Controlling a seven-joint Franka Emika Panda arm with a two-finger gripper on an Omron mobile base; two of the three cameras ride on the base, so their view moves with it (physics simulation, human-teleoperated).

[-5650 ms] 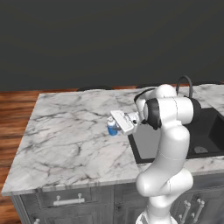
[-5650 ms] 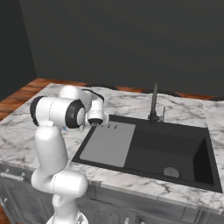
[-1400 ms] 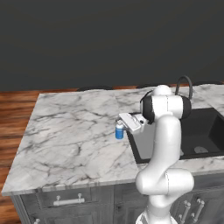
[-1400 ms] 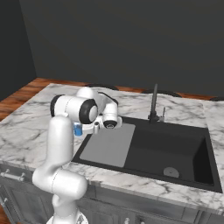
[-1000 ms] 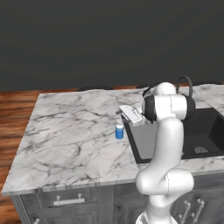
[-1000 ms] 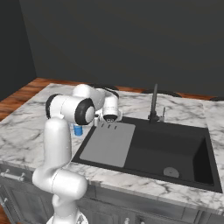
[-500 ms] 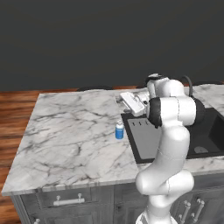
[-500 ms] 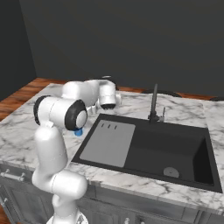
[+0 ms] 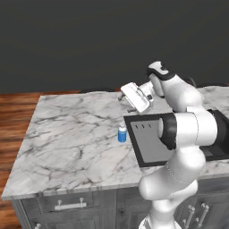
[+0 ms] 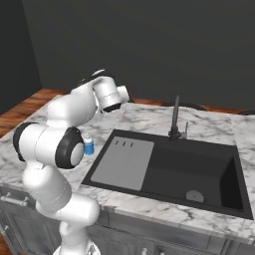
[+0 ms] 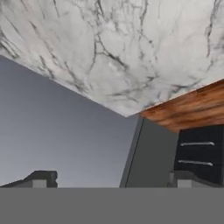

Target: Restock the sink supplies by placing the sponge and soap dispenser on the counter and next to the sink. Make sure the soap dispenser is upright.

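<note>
**Bottle set by the sink, claw raised and empty**

Stood upright on the counter (image 9: 76, 134): the soap bottle (image 9: 122, 133), blue with a white top, just beside the left rim of the sink (image 9: 147, 145), near the grey draining panel. Seen also from the right side, partly behind the arm, the blue body peeking out by the elbow (image 10: 88, 146). Appeared settled, touching nothing but the marble.

Hung well above and toward the far side of the bottle: the claw (image 9: 133, 96), lifted over the far left corner of the sink and tilted outward. Fingers spread wide apart, nothing between them; in the hand view only the two dark tips low in the picture, with marble, wooden floor and a dark cabinet beyond.

Judged done: the bottle's half of the job, upright and next to the sink.

Not found in these pictures: the sponge, so no telling which way it lay from the claw, nor how its long side ran. Judged the deciding matter for the coming move: locating that flat green block first, then lining the open fingers across its short side. Likely a swing or a drive needed before any reach. Free marble left of the bottle looked a fair landing place.
</note>
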